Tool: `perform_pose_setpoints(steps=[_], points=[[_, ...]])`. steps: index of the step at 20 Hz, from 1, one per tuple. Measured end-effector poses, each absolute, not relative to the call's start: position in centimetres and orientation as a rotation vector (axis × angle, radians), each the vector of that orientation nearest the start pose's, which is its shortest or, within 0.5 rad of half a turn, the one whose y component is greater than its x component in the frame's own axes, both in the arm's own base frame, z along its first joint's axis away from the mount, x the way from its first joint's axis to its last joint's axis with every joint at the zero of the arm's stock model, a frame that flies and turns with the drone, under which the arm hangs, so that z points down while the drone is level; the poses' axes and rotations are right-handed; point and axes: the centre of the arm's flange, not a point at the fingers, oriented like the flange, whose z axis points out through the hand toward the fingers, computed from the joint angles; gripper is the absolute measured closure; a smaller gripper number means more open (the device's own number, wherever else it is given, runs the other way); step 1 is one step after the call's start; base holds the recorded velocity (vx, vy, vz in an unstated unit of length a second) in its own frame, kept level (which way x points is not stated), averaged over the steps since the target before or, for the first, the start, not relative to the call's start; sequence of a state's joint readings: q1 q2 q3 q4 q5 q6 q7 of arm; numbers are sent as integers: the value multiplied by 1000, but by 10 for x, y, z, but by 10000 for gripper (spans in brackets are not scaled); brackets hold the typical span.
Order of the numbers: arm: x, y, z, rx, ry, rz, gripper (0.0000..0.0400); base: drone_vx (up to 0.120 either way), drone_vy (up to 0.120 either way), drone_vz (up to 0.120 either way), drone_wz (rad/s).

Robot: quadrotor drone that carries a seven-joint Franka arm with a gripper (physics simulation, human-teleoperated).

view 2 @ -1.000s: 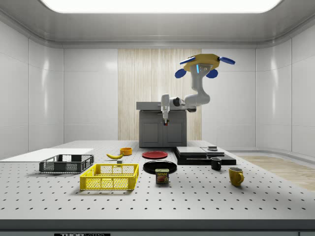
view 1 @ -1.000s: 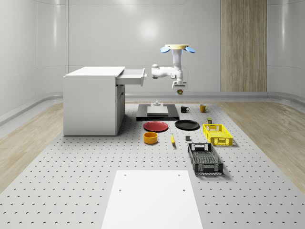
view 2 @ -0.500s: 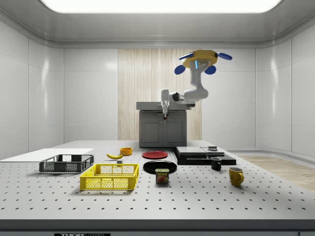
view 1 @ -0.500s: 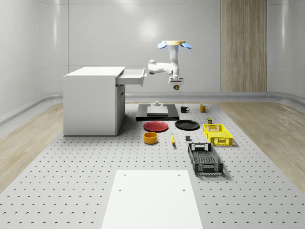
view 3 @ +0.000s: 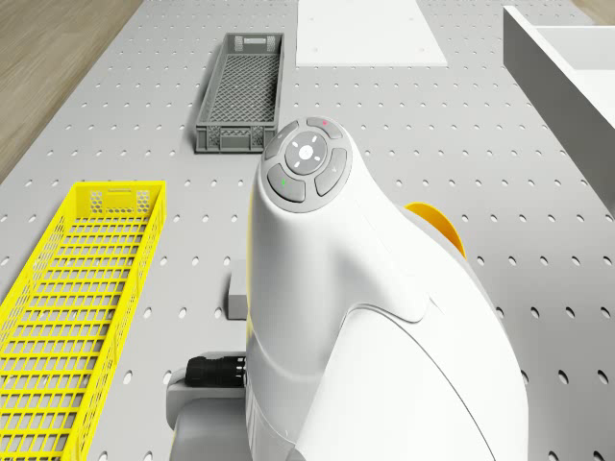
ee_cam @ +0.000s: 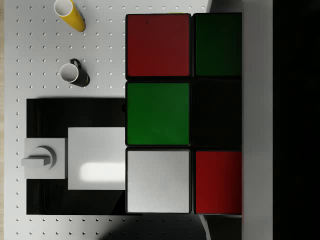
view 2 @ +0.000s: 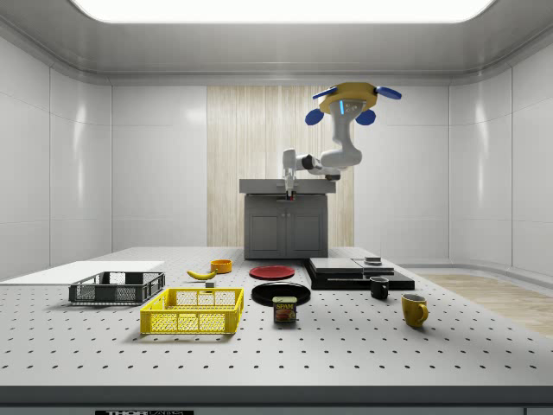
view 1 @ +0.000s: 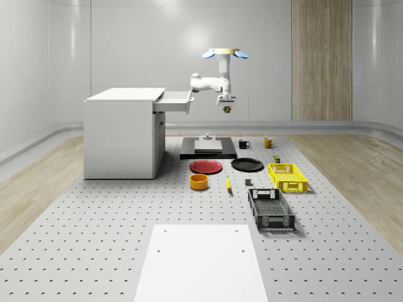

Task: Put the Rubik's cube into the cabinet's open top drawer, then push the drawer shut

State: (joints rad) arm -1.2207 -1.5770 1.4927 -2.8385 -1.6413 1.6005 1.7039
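Bench (view 1: 94, 239): perforated surface spanning the lower whole-scene view.
Cabinet (view 1: 119, 135): left of centre, top drawer (view 1: 175, 99) pulled open.
Drone (view 1: 225, 54): hovering upper centre, right of the drawer.
Tool (view 1: 227, 107): clamped around the Rubik's cube (view 1: 227, 109), airborne beside the drawer.

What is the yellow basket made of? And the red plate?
The yellow basket looks like hard plastic: bright, even colour, walls of open mesh. The red plate looks smooth, plastic or glazed pottery; the pictures leave that open.
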Motion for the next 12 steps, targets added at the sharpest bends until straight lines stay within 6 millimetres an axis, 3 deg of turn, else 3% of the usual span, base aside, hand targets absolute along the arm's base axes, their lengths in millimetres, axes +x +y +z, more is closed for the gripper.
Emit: perform_pose_setpoints(steps=[12], points=[[320,0,462,1,-2,786,75,0,-120,120,0]])
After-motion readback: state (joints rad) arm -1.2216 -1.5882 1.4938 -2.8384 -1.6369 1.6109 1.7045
